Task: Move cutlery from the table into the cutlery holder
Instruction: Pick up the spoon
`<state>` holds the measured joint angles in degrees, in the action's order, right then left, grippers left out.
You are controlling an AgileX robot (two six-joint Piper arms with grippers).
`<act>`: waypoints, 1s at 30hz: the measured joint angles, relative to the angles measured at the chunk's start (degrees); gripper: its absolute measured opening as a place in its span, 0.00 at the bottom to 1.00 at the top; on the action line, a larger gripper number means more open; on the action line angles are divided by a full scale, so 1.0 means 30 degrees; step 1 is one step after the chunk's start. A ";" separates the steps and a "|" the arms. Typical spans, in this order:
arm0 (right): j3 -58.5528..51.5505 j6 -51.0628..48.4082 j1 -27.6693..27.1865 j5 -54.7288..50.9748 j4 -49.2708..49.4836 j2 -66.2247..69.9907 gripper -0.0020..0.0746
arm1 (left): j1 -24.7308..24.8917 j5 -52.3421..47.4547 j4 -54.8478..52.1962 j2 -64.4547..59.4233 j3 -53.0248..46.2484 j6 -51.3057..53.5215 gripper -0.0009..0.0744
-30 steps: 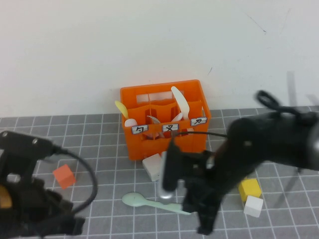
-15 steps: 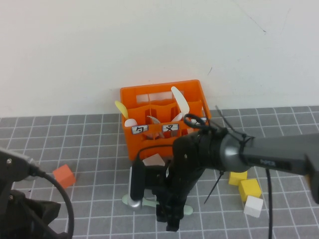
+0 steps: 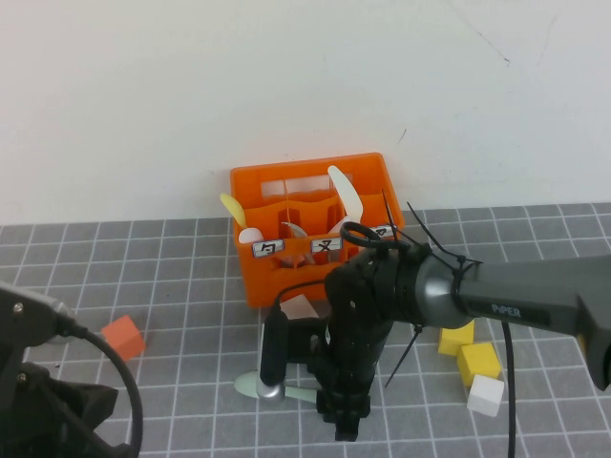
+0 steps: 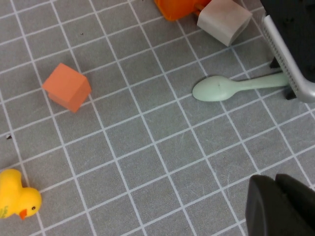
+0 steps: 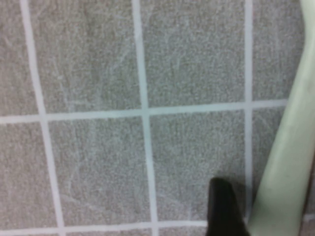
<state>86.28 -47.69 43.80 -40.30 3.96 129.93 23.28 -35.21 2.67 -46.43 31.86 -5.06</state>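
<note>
The mint-green spoon (image 3: 250,386) lies on the grey gridded table (image 3: 162,286), its bowl to the left and its handle under my right arm. My right gripper (image 3: 344,425) is down at the handle. In the right wrist view one dark fingertip (image 5: 224,209) stands close beside the handle (image 5: 285,157); the other finger is out of frame. The spoon also shows in the left wrist view (image 4: 231,88). My left gripper (image 4: 285,201) is shut and empty above the table, near its front left. The orange cutlery holder (image 3: 310,272) stands behind. I cannot make out the pink fork.
A pale yellow spoon (image 3: 232,208) and a cream knife (image 3: 346,196) stand in the holder. A beige block (image 3: 298,307) lies in front of it. An orange cube (image 3: 122,336), yellow cubes (image 3: 477,361), a white cube (image 3: 485,395) and a yellow duck (image 4: 17,199) lie around.
My right arm swung in from the right and came down over the spoon's handle. My left arm drew back toward the bottom left corner.
</note>
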 joint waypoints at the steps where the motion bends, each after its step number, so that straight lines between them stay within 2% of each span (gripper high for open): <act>1: 0.0000 0.0000 0.0000 -0.0030 0.0022 0.0000 0.51 | 0.0000 0.0000 0.0000 0.0000 0.0000 0.0000 0.01; 3: 0.0000 0.0000 0.0000 -0.0188 -0.0009 0.0039 0.45 | 0.0000 0.0000 0.0000 0.0000 0.0000 0.0000 0.01; 6: 0.0041 -0.0034 0.0000 -0.0359 -0.0144 0.0105 0.30 | 0.0000 0.0197 0.0000 0.0000 0.0000 -0.0290 0.01; 7: 0.0074 -0.0034 0.0000 -0.0355 -0.0174 0.0105 0.27 | 0.0000 0.0270 0.0000 0.0000 0.0000 -0.0520 0.01; 21: -0.0075 0.2452 0.0000 -0.0447 -0.0174 -0.0376 0.28 | 0.0000 0.1108 0.0000 0.0000 -0.0316 -0.0942 0.01; 30: -0.0203 0.2506 0.0000 -0.0460 0.1876 -0.3406 0.28 | 0.0000 0.1137 0.0000 0.0000 -0.0316 -0.0942 0.01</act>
<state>85.67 -40.18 43.80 -41.68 9.59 119.72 23.28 -31.80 2.67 -46.43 30.91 -7.89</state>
